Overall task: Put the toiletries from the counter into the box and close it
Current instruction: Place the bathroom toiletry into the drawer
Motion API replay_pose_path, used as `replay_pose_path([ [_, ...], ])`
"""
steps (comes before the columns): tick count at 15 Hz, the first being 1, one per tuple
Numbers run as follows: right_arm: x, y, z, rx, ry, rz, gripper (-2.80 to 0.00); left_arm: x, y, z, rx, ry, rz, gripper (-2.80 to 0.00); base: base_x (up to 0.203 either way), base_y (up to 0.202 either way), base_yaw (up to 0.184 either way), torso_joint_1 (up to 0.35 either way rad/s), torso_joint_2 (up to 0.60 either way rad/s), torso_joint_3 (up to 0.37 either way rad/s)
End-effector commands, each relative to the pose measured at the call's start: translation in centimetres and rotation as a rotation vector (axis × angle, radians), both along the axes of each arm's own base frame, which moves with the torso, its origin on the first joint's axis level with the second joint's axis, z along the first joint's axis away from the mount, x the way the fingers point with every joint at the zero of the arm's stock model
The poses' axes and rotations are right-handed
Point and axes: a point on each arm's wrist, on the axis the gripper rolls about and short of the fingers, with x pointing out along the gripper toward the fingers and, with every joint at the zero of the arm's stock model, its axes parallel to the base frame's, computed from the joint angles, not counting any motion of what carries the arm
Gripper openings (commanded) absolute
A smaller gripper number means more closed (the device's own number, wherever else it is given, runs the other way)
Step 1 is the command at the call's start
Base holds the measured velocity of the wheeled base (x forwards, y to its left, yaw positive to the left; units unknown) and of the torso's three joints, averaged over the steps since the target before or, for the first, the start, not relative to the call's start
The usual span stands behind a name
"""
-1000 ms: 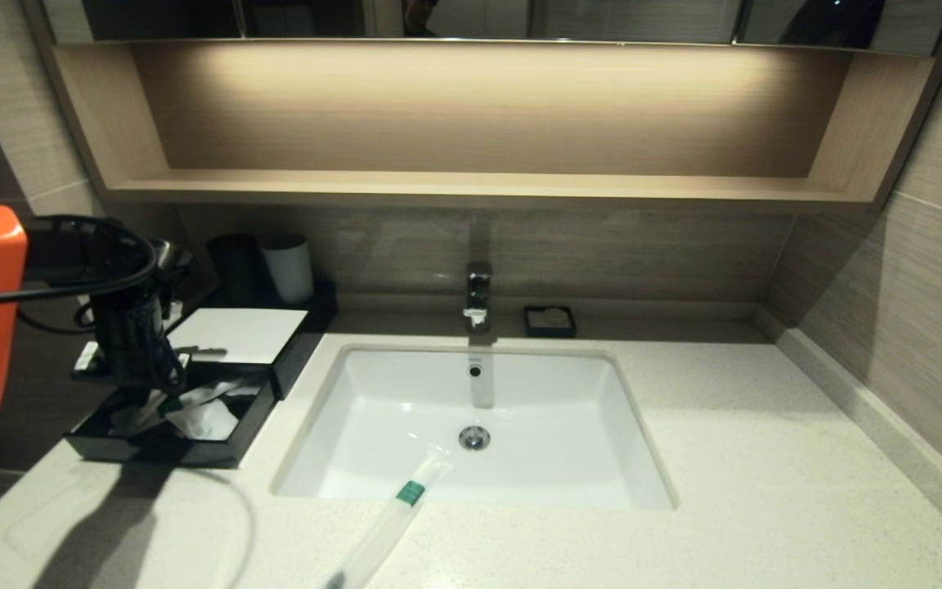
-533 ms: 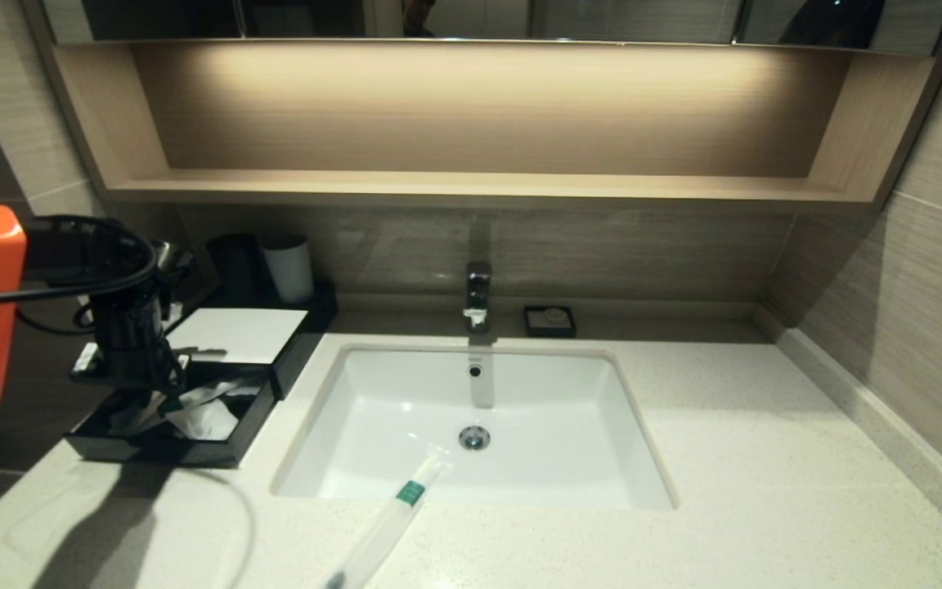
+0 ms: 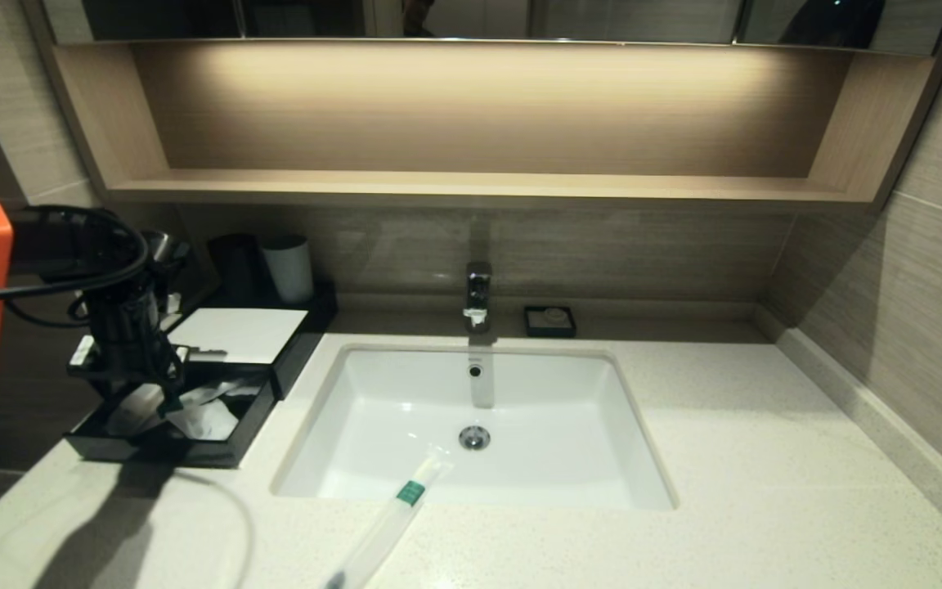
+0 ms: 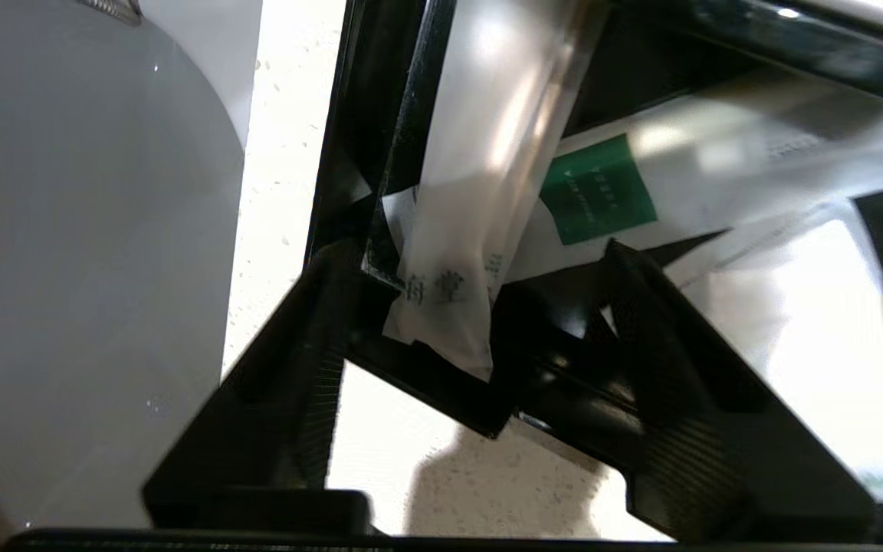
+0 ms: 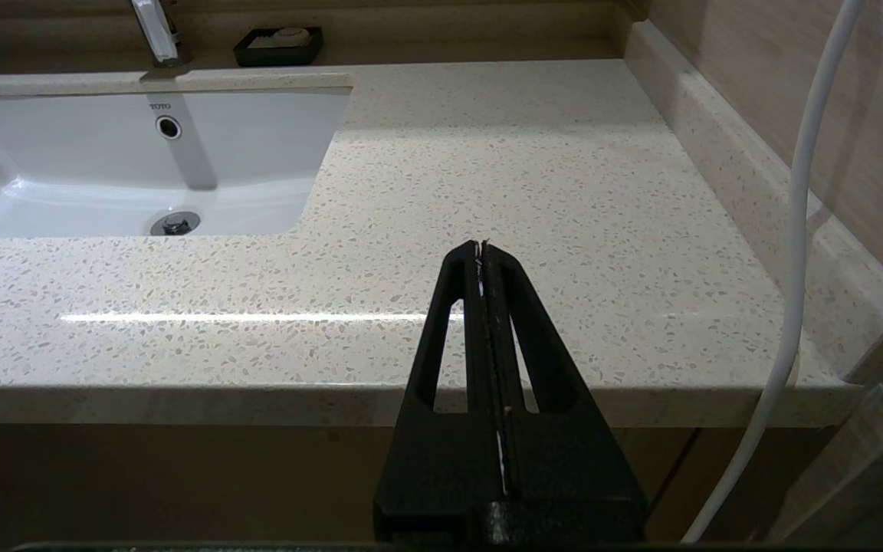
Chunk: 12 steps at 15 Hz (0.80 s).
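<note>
At the far left corner of the desk (image 3: 765,458), the left gripper (image 3: 162,391) hangs over the pulled-out tray of the box (image 3: 152,450) with its fingers (image 4: 687,368) spread apart and nothing pinched between them. One sachet (image 4: 480,192) leans across the tray's rim right in the gap, and another with a green band (image 4: 717,176) lies flat inside. So this looks like the drop-off step for that sachet, pretty much done. One sachet on the desk (image 3: 385,532) is left at the near edge, its tip poking over the sink (image 3: 643,474), so I'd guess the next move is lifting clear and reaching across for it, then sliding the box shut. The leaning one might need a nudge first or it'll jam the drawer. The right gripper (image 5: 482,249) is parked off the near edge, fingers pressed together and empty. Readable writing: "TOTO" on the sink wall, plus some Chinese characters on the leaning sachet that I can't make out properly.
</note>
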Motion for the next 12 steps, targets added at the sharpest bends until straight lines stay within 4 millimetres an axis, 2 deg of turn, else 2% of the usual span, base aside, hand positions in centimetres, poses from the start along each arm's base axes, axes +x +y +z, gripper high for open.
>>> replay_pose_path([
  [1,0.0,0.0,0.0,0.000,0.001,0.000,-2.80,-0.7,-0.5,1.8,0.006,-0.043,-0.009,0.00,0.000,0.000,0.000,0.000,0.00,0.000],
  [5,0.0,0.0,0.0,0.000,0.001,0.000,-2.80,-2.3,-2.2,5.3,-0.003,-0.137,-0.031,0.00,0.000,0.000,0.000,0.000,0.00,0.000],
  [7,0.0,0.0,0.0,0.000,0.001,0.000,-2.80,-3.3,-3.7,7.0,-0.018,-0.178,-0.061,0.00,0.000,0.000,0.000,0.000,0.00,0.000],
  [10,0.0,0.0,0.0,0.000,0.001,0.000,-2.80,-5.7,-6.3,9.0,-0.061,-0.222,-0.137,0.00,0.000,0.000,0.000,0.000,0.00,0.000],
  [12,0.0,0.0,0.0,0.000,-0.001,0.000,-2.80,-7.8,-8.3,10.4,-0.157,-0.245,-0.235,0.00,0.000,0.000,0.000,0.000,0.00,0.000],
])
